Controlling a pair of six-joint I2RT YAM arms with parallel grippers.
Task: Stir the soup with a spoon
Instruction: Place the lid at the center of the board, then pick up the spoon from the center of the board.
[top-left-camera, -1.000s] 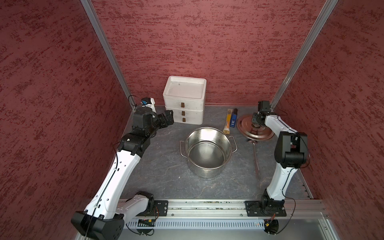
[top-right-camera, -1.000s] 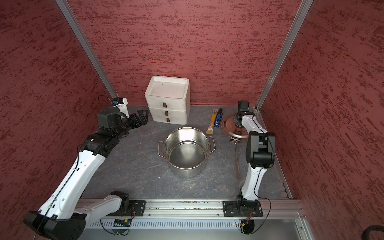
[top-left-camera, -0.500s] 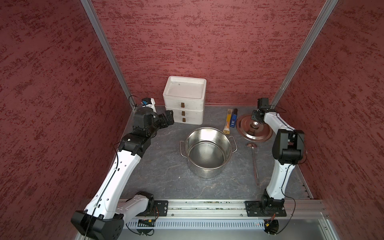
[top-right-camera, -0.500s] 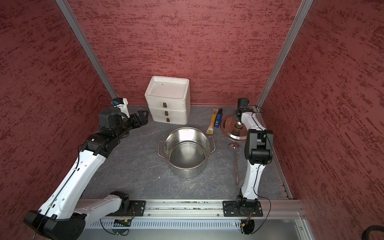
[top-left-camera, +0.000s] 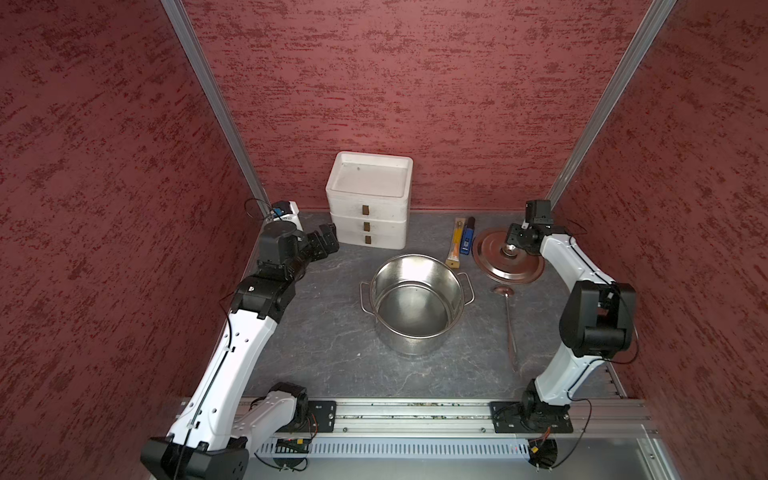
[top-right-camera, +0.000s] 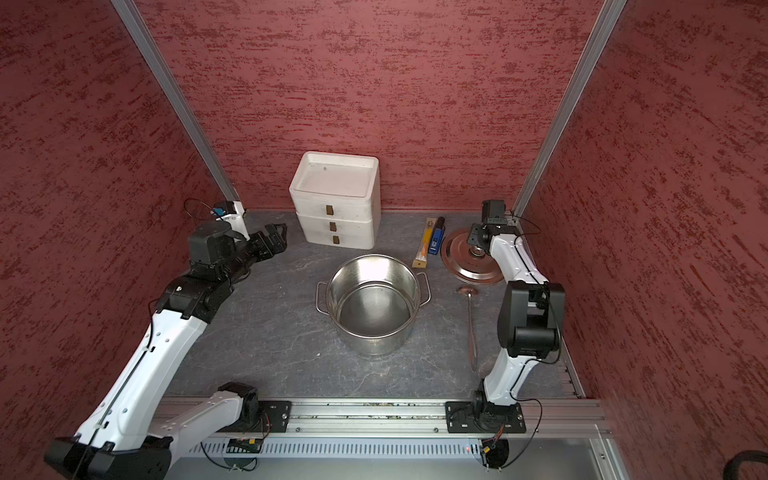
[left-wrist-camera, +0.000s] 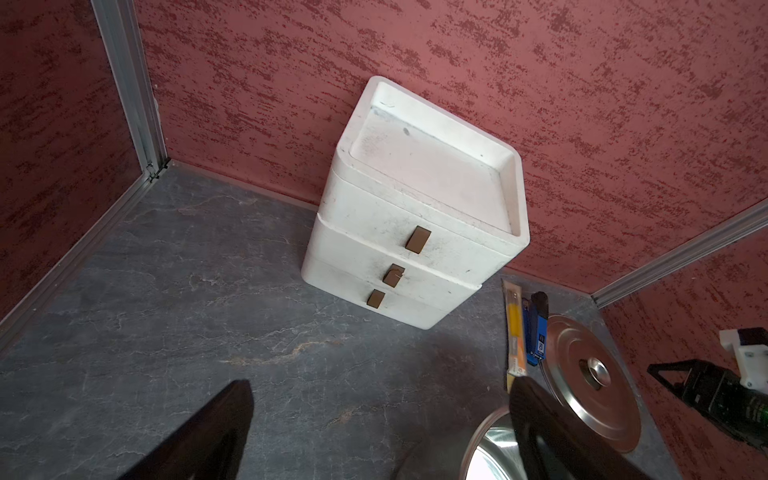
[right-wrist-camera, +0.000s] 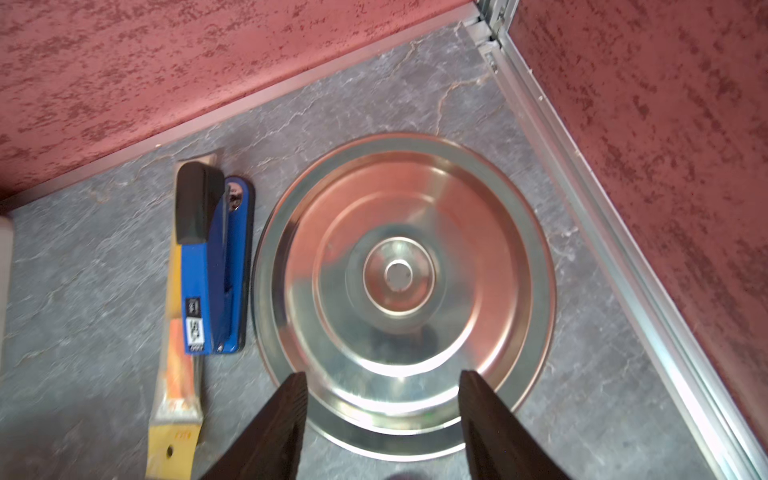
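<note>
1. Black fingers of the one left gripper (top-left-camera: 327, 240) hover at the table's left, beside the drawer unit, spread wide with nothing between them.
2. One white drawer unit (top-left-camera: 368, 208), three drawers stacked, stands against the back wall.
3. One steel pot (top-left-camera: 415, 299) sits upright mid-table: shiny, two wire loop handles, no liquid visible inside.
4. One orange-yellow stick (top-left-camera: 456, 245) in clear wrapper and one blue stapler (top-left-camera: 468, 241) lie side by side behind the pot's right.
5. One round steel lid (top-left-camera: 492, 262) lies flat, knob up; the right gripper (right-wrist-camera: 382, 374) hovers above it, fingers parted, gripping nothing.
6. One spoon (top-left-camera: 510, 324) lies flat between pot and right arm: slim silver handle, small oval bowl near the lid's rim, untouched.
</note>
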